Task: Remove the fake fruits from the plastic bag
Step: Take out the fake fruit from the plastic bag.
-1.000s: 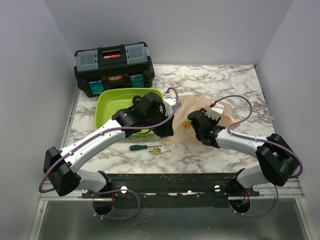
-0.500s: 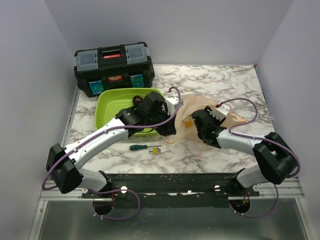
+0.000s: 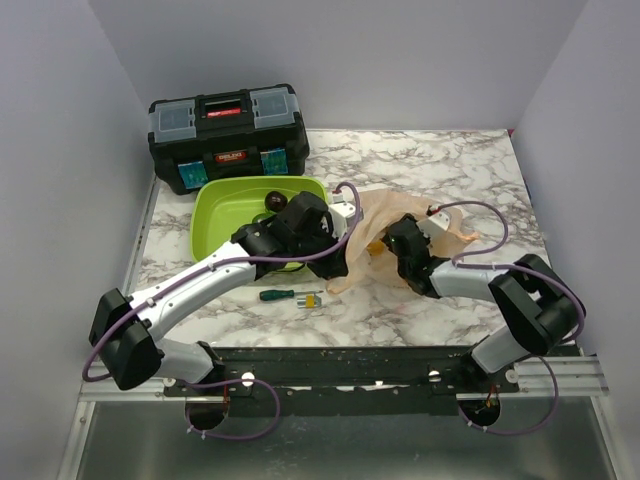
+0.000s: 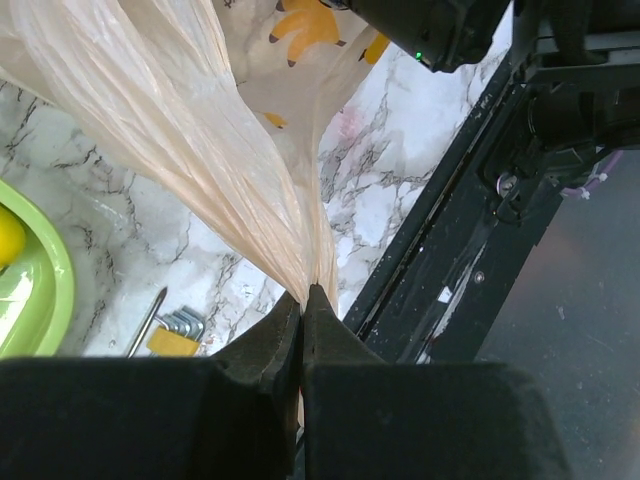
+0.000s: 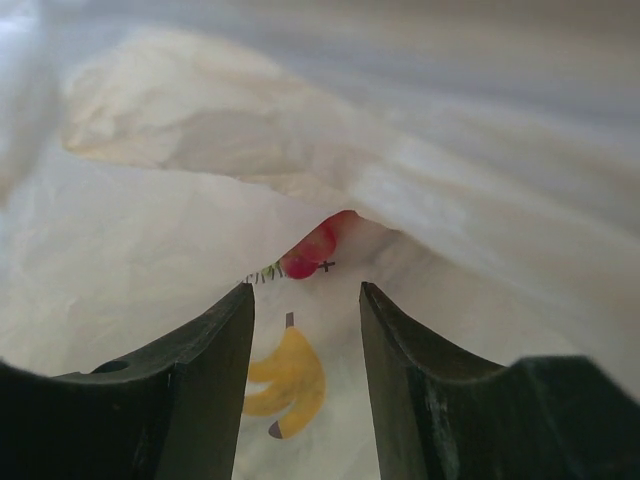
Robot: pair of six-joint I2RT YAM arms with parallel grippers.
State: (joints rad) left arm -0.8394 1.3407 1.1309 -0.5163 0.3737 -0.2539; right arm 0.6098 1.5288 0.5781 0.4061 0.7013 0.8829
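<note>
The peach plastic bag (image 3: 395,215) lies crumpled right of the tray, printed with yellow bananas (image 5: 285,380) and a red mark (image 5: 315,250). My left gripper (image 3: 340,268) is shut on a bunched edge of the plastic bag (image 4: 200,120) and holds it up taut, its fingertips (image 4: 318,300) pressed together. My right gripper (image 5: 305,300) is inside the bag, open, with only the bag's film between its fingers. No fruit shows inside. A dark maroon fruit (image 3: 272,200) lies in the tray, and a yellow fruit (image 4: 8,238) shows at the tray's edge.
The lime-green tray (image 3: 215,215) sits left of the bag, partly under my left arm. A black toolbox (image 3: 228,125) stands at the back left. A green-handled screwdriver (image 3: 278,294) and a yellow hex-key set (image 3: 312,299) lie near the front.
My right gripper has pushed left and further into the bag, its fingers a little closer together. The left gripper has kept its pinch and shifted slightly, uncovering the dark fruit in the tray.
</note>
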